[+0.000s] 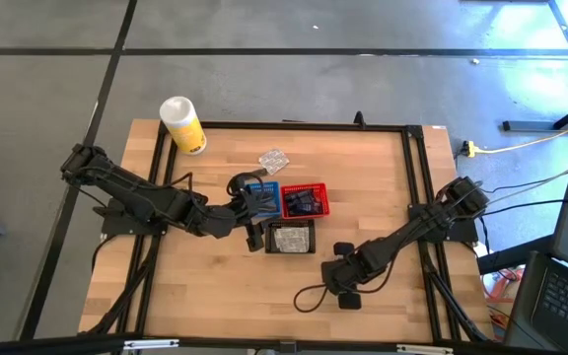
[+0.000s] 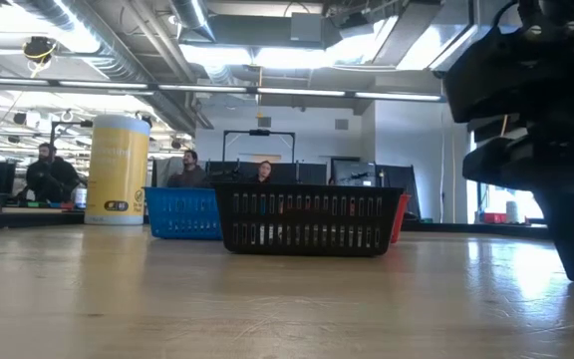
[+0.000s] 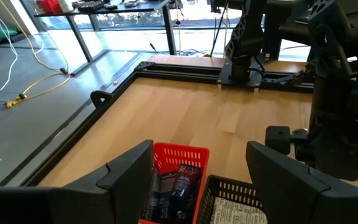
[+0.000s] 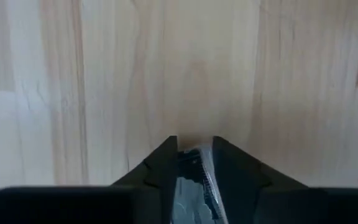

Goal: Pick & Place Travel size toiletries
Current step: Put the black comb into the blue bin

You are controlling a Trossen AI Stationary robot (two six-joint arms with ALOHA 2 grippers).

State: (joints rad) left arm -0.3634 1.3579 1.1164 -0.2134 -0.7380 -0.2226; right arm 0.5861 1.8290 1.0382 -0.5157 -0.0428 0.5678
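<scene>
My left gripper (image 3: 197,180) is open and hovers over the blue basket (image 1: 264,195), facing the red basket (image 3: 178,180), which holds dark navy tubes. A printed packet (image 3: 238,210) lies in the black basket (image 1: 291,239). My right gripper (image 4: 195,142) points down near the table's near edge (image 1: 343,286), closing on a clear crinkly packet (image 4: 194,174). Another clear packet (image 1: 274,159) lies flat on the wood. My right gripper is closing on the clear crinkly packet (image 4: 197,165) between its two fingers, coming from above and pointing down at the table. The packet shows only in the narrow gap between the fingers; which part of it lies between them and whether it touches the wood are hidden.
The white-and-yellow canister (image 1: 182,124) stands at the far left corner. The three baskets sit together at the table's middle; the black basket (image 2: 307,219) fronts the low view. Bare wood lies right of the baskets and along the near edge. People sit in the room beyond.
</scene>
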